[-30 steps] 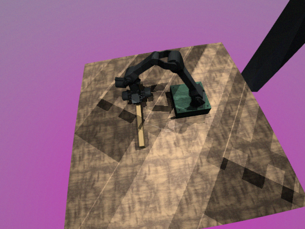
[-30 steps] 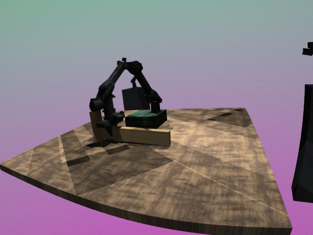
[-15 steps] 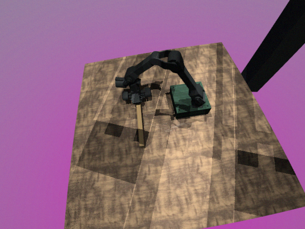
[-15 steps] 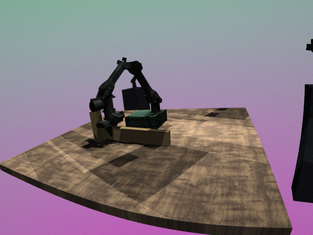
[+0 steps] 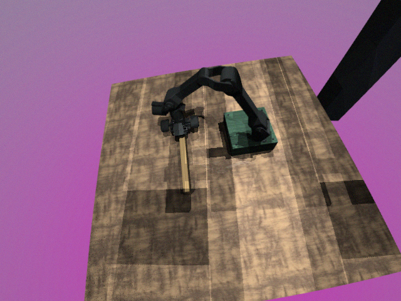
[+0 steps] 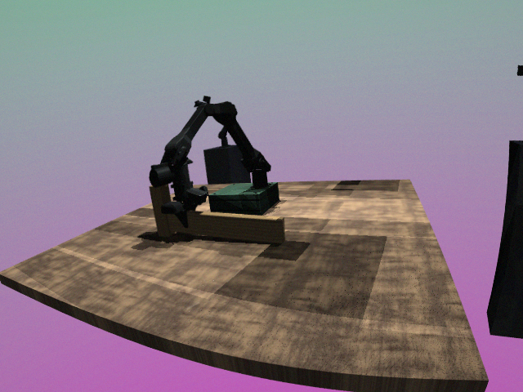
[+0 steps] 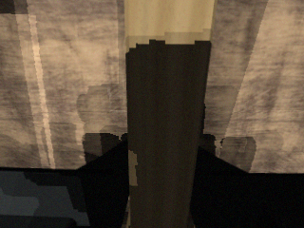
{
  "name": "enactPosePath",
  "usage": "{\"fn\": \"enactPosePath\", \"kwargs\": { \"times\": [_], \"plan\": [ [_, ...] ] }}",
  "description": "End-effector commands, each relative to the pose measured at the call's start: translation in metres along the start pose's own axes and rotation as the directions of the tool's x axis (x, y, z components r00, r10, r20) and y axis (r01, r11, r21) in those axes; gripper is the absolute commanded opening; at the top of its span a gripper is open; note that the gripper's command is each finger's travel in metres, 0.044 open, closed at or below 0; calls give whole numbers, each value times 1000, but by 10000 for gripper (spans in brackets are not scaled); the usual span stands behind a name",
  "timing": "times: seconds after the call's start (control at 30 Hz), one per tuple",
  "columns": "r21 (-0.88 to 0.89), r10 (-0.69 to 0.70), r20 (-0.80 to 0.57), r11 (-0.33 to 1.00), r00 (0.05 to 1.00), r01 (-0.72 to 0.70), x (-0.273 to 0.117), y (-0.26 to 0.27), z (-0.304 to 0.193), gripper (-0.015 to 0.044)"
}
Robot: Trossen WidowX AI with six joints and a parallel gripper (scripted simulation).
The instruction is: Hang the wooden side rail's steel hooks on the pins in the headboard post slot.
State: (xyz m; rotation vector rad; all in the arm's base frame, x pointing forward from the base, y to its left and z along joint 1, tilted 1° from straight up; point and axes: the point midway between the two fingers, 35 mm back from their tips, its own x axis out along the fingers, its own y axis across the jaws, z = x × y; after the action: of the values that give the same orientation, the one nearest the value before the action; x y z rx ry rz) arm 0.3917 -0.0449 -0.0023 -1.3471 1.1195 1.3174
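A squat green box with dark screw holes [image 5: 237, 123] [image 6: 232, 204] sits on the worktop [image 5: 155, 226] [image 6: 253, 329]. Beyond its edges show a dark blocky shape [image 6: 219, 167] and a tall black pillar [image 6: 508, 253].

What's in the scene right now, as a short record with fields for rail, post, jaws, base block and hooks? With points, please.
rail: wooden side rail [image 5: 184, 165] [image 6: 236, 228] [image 7: 168, 19], near-end against or close to post
post: upright headboard post [image 6: 160, 211], beside the arm's wrist
jaws: shut on the wooden side rail
base block: green [image 5: 239, 124] [image 6: 236, 202], under the arm's foot
hooks: hidden; seating cannot be told
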Motion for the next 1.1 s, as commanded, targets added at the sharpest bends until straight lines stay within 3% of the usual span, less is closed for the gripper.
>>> {"fn": "enactPosePath", "kwargs": {
  "times": [0.0, 1.07],
  "plan": [
    [0, -2, -7, 1000, 1000, 2, 0, 0, -2, 0],
    [0, -2, -7, 1000, 1000, 2, 6, 0, -2, 0]
  ]
}}
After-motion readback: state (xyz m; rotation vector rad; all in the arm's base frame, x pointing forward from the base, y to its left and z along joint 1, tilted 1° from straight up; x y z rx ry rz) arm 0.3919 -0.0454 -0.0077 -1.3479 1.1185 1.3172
